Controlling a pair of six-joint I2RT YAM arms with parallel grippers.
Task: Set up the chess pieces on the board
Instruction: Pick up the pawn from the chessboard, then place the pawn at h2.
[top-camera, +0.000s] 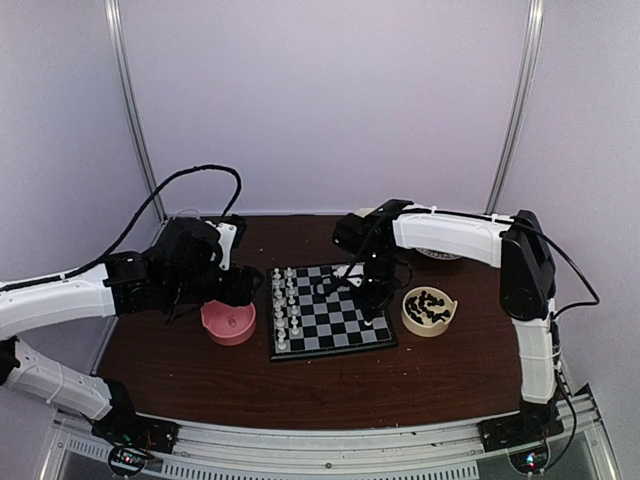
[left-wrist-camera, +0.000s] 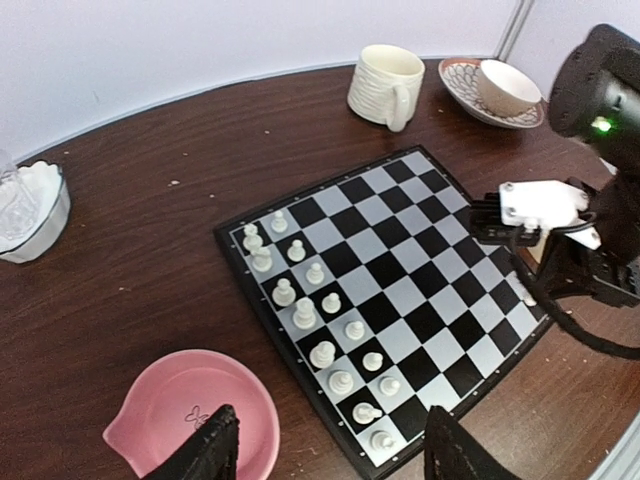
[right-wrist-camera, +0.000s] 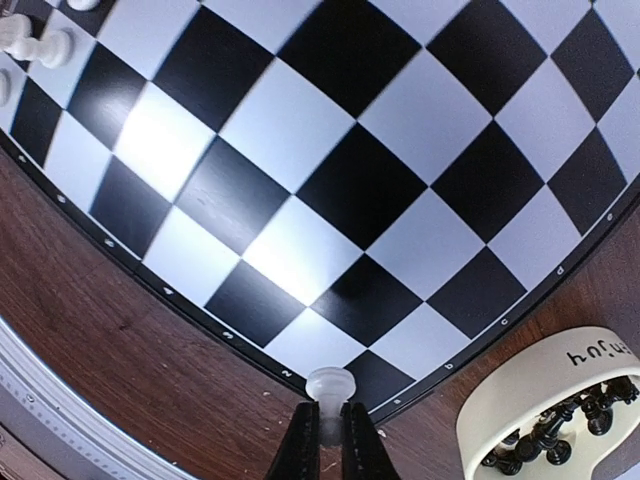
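The board (top-camera: 345, 318) lies mid-table. White chess pieces (top-camera: 285, 305) stand in two rows along its left side, also seen in the left wrist view (left-wrist-camera: 320, 320). Black pieces (top-camera: 428, 308) lie in a cream bowl (top-camera: 445, 322) to its right. My right gripper (top-camera: 375, 312) hangs over the board's near right corner, shut on a small pale chess piece (right-wrist-camera: 330, 385) above the board's rim (right-wrist-camera: 250, 350). My left gripper (left-wrist-camera: 330, 450) is open and empty, above the pink bowl (left-wrist-camera: 190, 410) and the board's near left corner (left-wrist-camera: 400, 440).
The pink bowl (top-camera: 230, 322) sits left of the board. A cream mug (left-wrist-camera: 386, 85), a saucer with a cup (left-wrist-camera: 495, 90) and a glass bowl (left-wrist-camera: 30, 210) stand at the back. The right arm (left-wrist-camera: 590, 200) reaches over the board's right side.
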